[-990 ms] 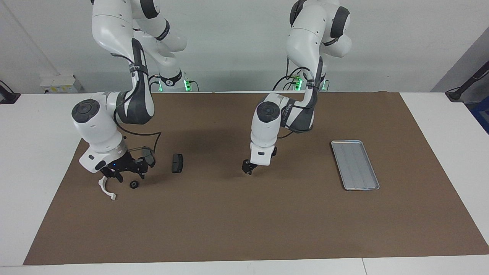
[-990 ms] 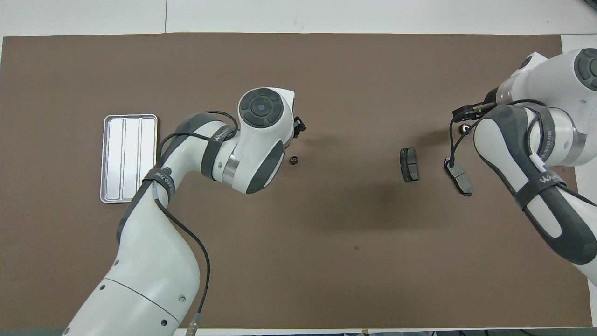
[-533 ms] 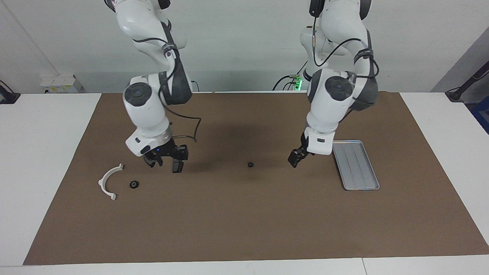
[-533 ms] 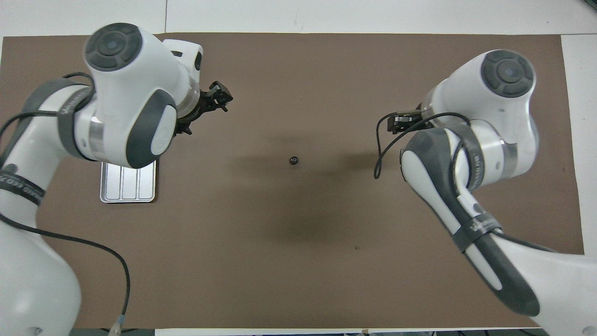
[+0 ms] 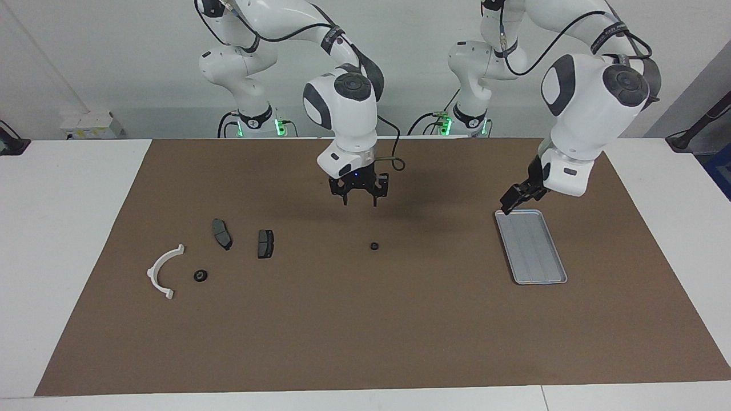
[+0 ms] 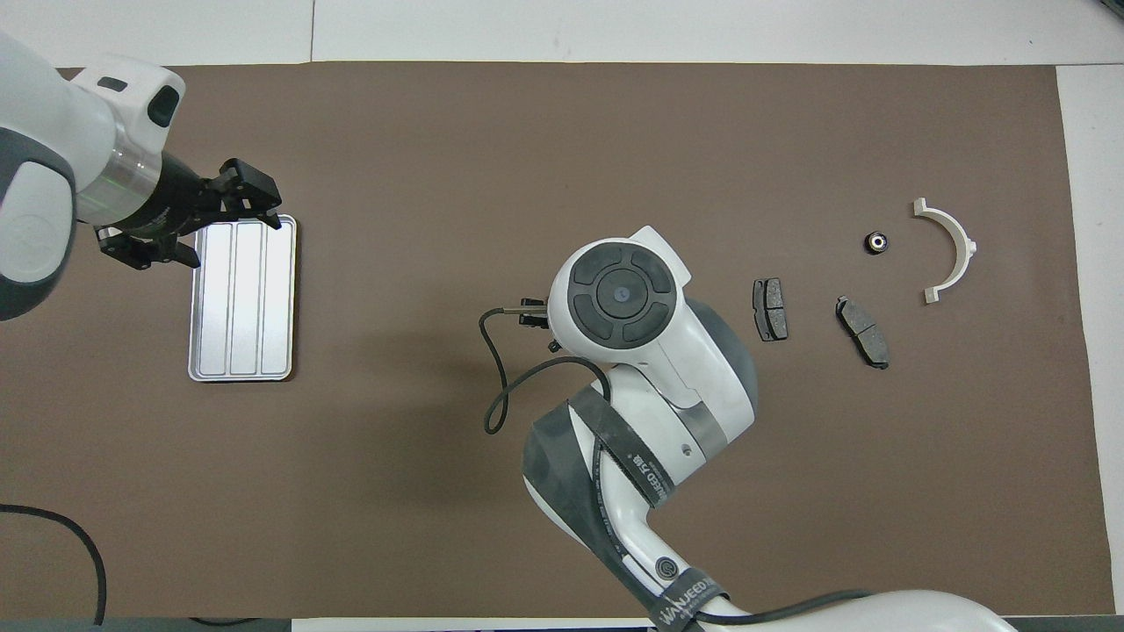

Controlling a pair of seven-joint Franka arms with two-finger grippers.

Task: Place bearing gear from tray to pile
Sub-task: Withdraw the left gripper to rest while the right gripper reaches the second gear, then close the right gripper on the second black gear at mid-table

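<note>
From my remote desk I see the flat silver metal tray (image 5: 534,248) (image 6: 241,298) with a ribbed floor lying on the brown mat (image 5: 365,331) toward the left arm's end of the table. In the facing view, the left gripper (image 5: 510,204) (image 6: 202,219) hangs over the tray's 11 o'clock corner, and it is open. The right gripper (image 5: 358,194) is up in the air over the middle of the mat, its two fingers apart with nothing between them. One small black round bearing gear (image 5: 374,246) lies on the mat at about 5 o'clock from that gripper in the facing view, well apart from the tray. From overhead, the right arm covers it. The pile is toward the right arm's end: a white half-round plastic bracket (image 5: 163,271) (image 6: 953,250) and two dark grey brake pads (image 5: 221,234) (image 6: 862,331). A second small black bearing gear (image 5: 200,275) (image 6: 875,242) lies just beside the bracket, at its 3 o'clock in the facing view. The pads lie at about 2 o'clock from the bracket, near each other but not touching.
</note>
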